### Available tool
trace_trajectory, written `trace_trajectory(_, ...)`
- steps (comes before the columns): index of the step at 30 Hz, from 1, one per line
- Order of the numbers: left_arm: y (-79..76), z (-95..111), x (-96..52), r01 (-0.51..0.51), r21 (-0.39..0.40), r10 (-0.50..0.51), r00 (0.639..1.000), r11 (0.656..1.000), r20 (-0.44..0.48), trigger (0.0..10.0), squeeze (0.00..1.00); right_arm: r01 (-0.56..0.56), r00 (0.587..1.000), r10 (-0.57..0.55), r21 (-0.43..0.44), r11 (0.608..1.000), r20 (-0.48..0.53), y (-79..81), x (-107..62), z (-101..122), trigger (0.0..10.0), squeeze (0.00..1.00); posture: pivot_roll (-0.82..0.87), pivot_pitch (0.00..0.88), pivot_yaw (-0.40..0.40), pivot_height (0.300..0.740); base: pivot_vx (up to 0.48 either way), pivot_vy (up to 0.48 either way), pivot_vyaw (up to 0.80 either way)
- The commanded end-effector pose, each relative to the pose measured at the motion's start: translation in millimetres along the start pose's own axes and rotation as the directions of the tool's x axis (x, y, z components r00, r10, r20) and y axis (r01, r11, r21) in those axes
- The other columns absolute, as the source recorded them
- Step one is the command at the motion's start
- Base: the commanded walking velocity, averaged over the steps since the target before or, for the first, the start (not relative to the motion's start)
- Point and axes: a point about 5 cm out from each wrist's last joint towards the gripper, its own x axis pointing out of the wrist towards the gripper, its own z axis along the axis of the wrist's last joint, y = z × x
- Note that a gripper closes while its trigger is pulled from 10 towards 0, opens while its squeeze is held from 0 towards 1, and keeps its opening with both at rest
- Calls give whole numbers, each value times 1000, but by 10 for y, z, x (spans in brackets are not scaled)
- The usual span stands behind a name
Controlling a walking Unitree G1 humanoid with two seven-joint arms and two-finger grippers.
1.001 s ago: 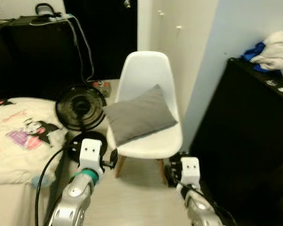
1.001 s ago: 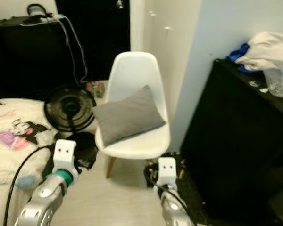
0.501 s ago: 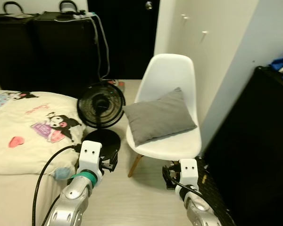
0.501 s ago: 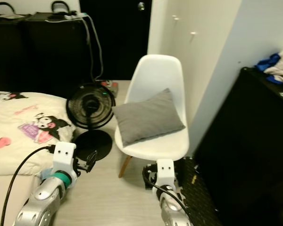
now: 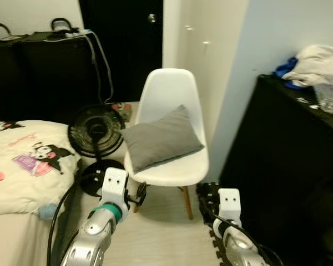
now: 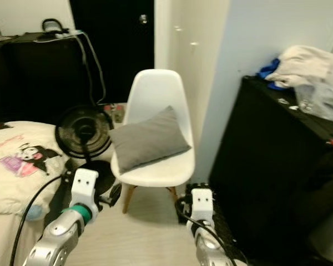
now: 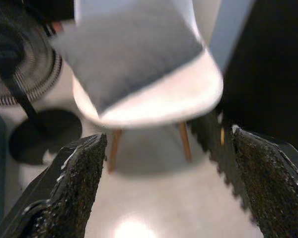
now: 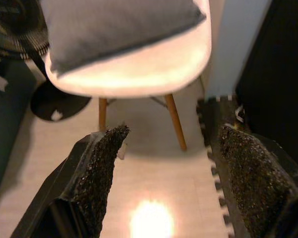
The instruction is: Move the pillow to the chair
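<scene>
**Grey pillow lies on the white chair, both grippers held low and empty in front of it**

At the far left, the corner of a bed (image 5: 11, 183) carries a cream blanket (image 5: 28, 160) printed with a cartoon figure. Just beside it stands a black floor fan (image 5: 95, 132) on a round base. Behind are black cases (image 5: 39, 72) and a dark doorway.

The left gripper (image 5: 134, 195) is held forward and low, below the front left edge of the seat, its silver forearm rising from the bottom of the head view. In the left wrist view its 2 black fingers (image 7: 69, 188) stand wide apart with nothing between them, framing the seat.

The pillow (image 5: 161, 138) rests on the seat of the chair (image 5: 169, 111), leaning against the backrest. Its long axis runs across the seat, tilted so that the left end sits lower and nearer the front edge, overhanging a little, while the right end rises toward the back.

The right gripper (image 5: 208, 194) hangs low by the chair's right front leg, over a dark mat (image 5: 213, 194). Its fingers (image 8: 97, 173) are likewise spread wide and empty.

At the right stands a black cabinet (image 5: 283, 160) with white and blue clothes (image 5: 313, 64) piled on top.
</scene>
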Motion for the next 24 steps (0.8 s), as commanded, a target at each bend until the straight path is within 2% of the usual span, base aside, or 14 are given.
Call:
trace_trajectory(1, 89, -139, -21, -24, 20, 25, 998, 1000, -52, 10000, 0, -14, 999, 13, -5, 1000, -49, 40, -8, -98, 10000, 0, 17, 4, 71, 740, 0, 0, 0)
trace_trajectory(3, 124, -184, -17, -34, 33, 36, 997, 999, -69, 10000, 0, -17, 997, 16, -8, 1000, -72, 46, -13, -150, 10000, 0, 16, 5, 71, 740, 0, 0, 0)
trace_trajectory(4, 201, -308, 15, -66, 60, 73, 991, 996, -110, 10000, 0, 8, 985, -12, -20, 1000, -172, 16, -66, -374, 10000, 0, 11, 8, 75, 740, 0, 0, 0)
trace_trajectory(5, 237, -380, 33, -81, 74, 90, 987, 994, -135, 10000, 0, 22, 974, -29, -32, 999, -223, -3, -106, -489, 10000, 0, 10, 8, 76, 740, 0, 0, 0)
trace_trajectory(6, 237, -380, 33, -81, 74, 90, 987, 994, -135, 10000, 0, 22, 974, -29, -32, 999, -223, -3, -106, -489, 10000, 0, 10, 8, 76, 740, 0, 0, 0)
trace_trajectory(8, 274, -569, 35, -84, 92, 101, 973, 992, -207, 10000, 0, 37, 953, -52, -56, 998, -299, -43, -200, -688, 10000, 0, 2, 0, 80, 740, 0, 0, 0)
trace_trajectory(9, 286, -705, 6, -75, 110, 101, 961, 991, -256, 10000, 0, 46, 938, -67, -69, 997, -339, -76, -271, -806, 10000, 0, -10, 0, 90, 740, 0, 0, 0)
trace_trajectory(10, 286, -705, 6, -75, 110, 101, 961, 991, -256, 10000, 0, 46, 938, -67, -69, 997, -339, -76, -271, -806, 10000, 0, -10, 0, 90, 740, 0, 0, 0)
trace_trajectory(11, 284, -798, -20, -67, 121, 100, 953, 990, -287, 10000, 0, 53, 927, -78, -78, 996, -366, -108, -324, -887, 10000, 0, -14, 0, 94, 740, 0, 0, 0)
trace_trajectory(14, 320, -1118, -139, -80, 171, 144, 904, 982, -403, 10000, 0, 189, 863, -184, -37, 981, -470, -288, -545, -1164, 10000, 0, -28, 0, 65, 740, 0, 0, 0)
trace_trajectory(15, 320, -1118, -139, -80, 171, 144, 904, 982, -403, 10000, 0, 189, 863, -184, -37, 981, -470, -288, -545, -1164, 10000, 0, -28, 0, 65, 740, 0, 0, 0)
trace_trajectory(18, 279, -1178, -162, -104, 102, 137, 900, 989, -413, 10000, 0, 202, 848, -198, -46, 978, -492, -314, -622, -1249, 10000, 0, -24, 0, 53, 740, 0, 480, 0)
trace_trajectory(20, 200, -1187, -164, -104, 15, 102, 917, 994, -386, 10000, 0, 157, 847, -167, -64, 986, -505, -281, -656, -1299, 10000, 0, -20, 0, 51, 740, 0, 240, 0)
trace_trajectory(24, 92, -1299, -193, -79, 32, 85, 912, 996, -401, 10000, 0, 145, 834, -173, -95, 985, -524, -317, -700, -1349, 10000, 0, -17, 0, 62, 740, 0, 0, 0)
